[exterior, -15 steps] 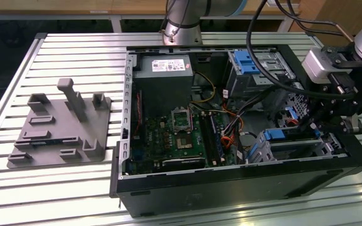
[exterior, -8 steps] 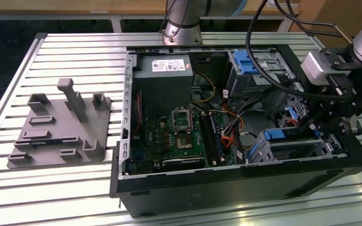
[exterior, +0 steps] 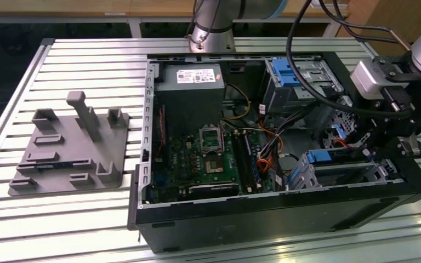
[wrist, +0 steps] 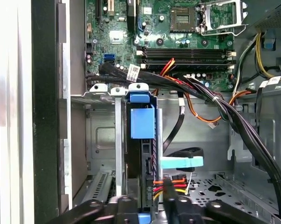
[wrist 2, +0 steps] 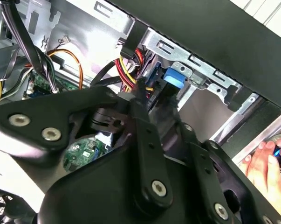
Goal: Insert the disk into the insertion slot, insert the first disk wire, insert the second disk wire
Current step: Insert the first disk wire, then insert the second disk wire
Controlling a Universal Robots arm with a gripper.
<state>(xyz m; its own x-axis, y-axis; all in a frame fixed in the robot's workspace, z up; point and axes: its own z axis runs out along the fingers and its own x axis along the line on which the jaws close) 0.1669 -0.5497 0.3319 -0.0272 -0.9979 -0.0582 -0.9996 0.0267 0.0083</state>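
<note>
An open computer case (exterior: 269, 219) is seen lying on a slatted metal table (exterior: 86, 60), with a grey moulded fixture (exterior: 68, 153) set on the table at the exterior view's left, well apart from the work. The disk (exterior: 320, 159) is found standing on edge inside the insertion slot (exterior: 375, 170), at the corner of the case towards the exterior view's right; its blue bracket is seen at the cage's mouth in both wrist views (wrist: 142, 121) (wrist 2: 175, 79). The gripper (exterior: 375, 143) is lowered into the case just beside the slot, at the disk's connector end (wrist: 147, 207). The gripper is part open. A bundle of red, yellow, orange and black wires (wrist: 170, 183) is seen close against the disk's edge, right at the gripper; whether it is seated in the disk cannot be told. A light blue tab (wrist: 182, 162) on a black cable is seen just beside the disk. The motherboard (exterior: 210, 159) is exposed in the middle of the case. A person's hand (wrist 2: 263, 165) is seen outside the case wall in the second wrist view.
</note>
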